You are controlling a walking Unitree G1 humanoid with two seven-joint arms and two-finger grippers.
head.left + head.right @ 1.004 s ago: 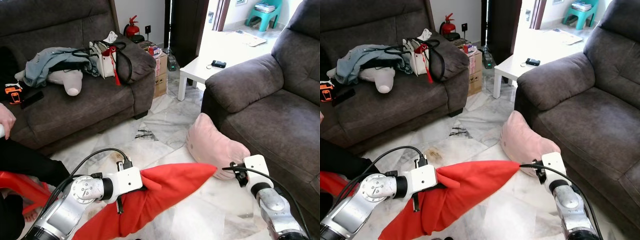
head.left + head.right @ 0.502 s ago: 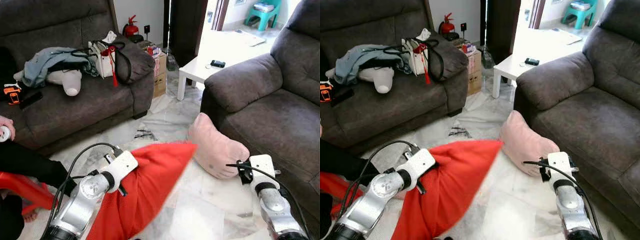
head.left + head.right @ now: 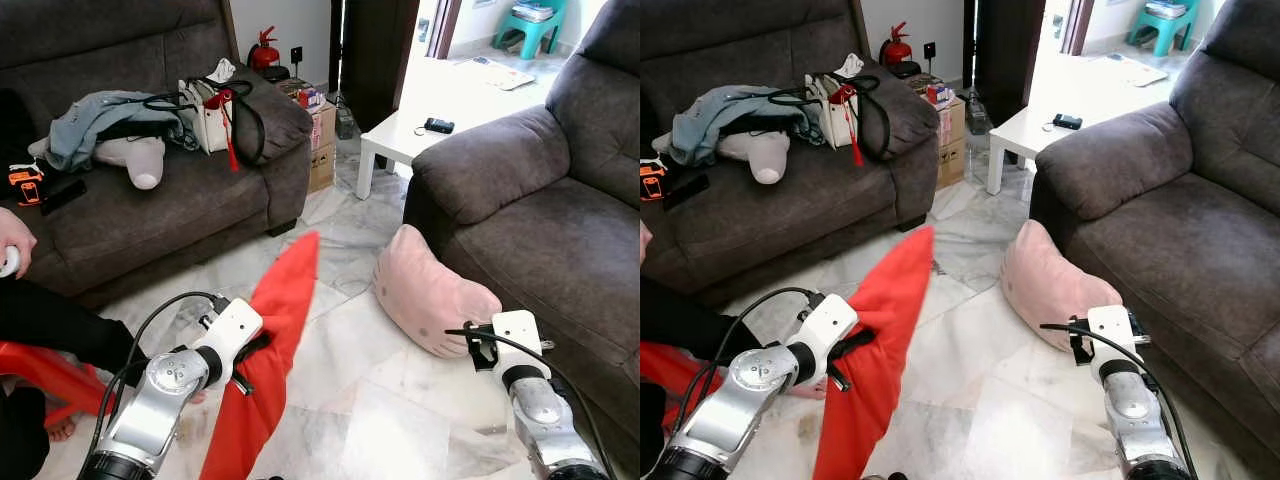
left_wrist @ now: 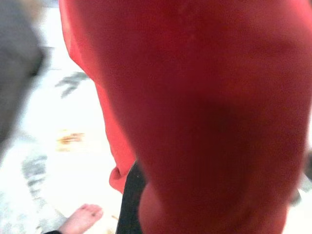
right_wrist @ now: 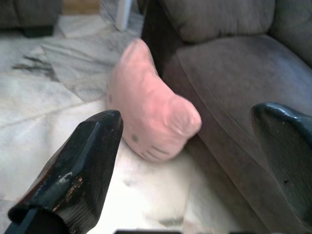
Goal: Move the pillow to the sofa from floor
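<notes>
Pink pillow on marble floor, leaning against front of right sofa; soft, lumpy, rounded, small cartoon face marks near lower edge. Right gripper spread wide, holding nothing, near pillow, not touching. Left gripper grips red cushion, cushion standing upright above floor; fingers buried in fabric, likely clamped, wrist view blurred.

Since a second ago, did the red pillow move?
Yes. The red pillow in the left pincer swung from pointing at the pink pillow to upright.
</notes>
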